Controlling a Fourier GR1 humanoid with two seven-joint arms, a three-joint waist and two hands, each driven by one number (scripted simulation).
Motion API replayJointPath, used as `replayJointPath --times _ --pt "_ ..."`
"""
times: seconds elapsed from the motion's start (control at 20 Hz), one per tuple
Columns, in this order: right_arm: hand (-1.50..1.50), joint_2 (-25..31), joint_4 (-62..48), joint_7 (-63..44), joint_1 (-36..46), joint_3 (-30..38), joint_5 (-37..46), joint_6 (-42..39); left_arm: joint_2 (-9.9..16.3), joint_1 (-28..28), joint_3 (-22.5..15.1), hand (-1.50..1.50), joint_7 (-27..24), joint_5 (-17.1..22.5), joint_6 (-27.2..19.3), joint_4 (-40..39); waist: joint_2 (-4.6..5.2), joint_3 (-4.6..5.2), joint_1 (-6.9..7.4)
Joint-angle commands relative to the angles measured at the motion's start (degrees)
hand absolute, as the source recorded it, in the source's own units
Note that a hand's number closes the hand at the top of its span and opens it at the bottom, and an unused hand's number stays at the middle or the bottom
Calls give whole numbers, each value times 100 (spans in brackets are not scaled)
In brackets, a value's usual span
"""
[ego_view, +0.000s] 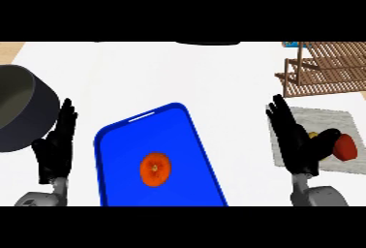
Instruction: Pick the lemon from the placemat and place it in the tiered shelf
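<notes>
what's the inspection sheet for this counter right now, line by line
surface: white counter, seen from above.
job's things: grey placemat at right; a small yellow piece, likely the lemon, lies on it, mostly hidden behind the right hand; wooden tiered shelf at upper right, its visible slats bare.
clutter: red item on the placemat; blue tray at centre with an orange fruit on it; dark pot at left.
hands: left hand open, fingers up, near the pot; right hand open, fingers up, at the placemat's left edge; neither holds anything.
cables: nothing seen.
surroundings: dark object at the top edge, unidentifiable.
</notes>
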State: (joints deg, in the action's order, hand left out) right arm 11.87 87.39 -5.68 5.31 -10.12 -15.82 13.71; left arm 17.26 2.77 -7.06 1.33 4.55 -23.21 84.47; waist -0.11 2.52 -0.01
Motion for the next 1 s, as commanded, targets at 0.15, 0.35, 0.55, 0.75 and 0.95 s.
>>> replayJointPath --times 0.15,0.35,0.55,0.75,0.95 --pt "150 1263 -241 15 855 1263 -267 -625 54 288 136 0 -101 184 291 284 16 -255 24" --pt "-150 1466 -923 -44 738 2304 17 730 -36 316 49 0 122 300 341 448 33 -258 -58" --pt "-150 1493 -952 993 381 2926 -1226 -982 175 347 310 0 338 545 681 581 13 -258 -35" --pt "-150 2182 -483 918 -192 2824 -1239 -2158 250 219 316 0 665 509 624 1172 -9 -257 -48" --pt "-150 3181 310 -238 -294 2230 -650 -2424 188 0 282 0 450 421 578 1036 -28 -232 -63"
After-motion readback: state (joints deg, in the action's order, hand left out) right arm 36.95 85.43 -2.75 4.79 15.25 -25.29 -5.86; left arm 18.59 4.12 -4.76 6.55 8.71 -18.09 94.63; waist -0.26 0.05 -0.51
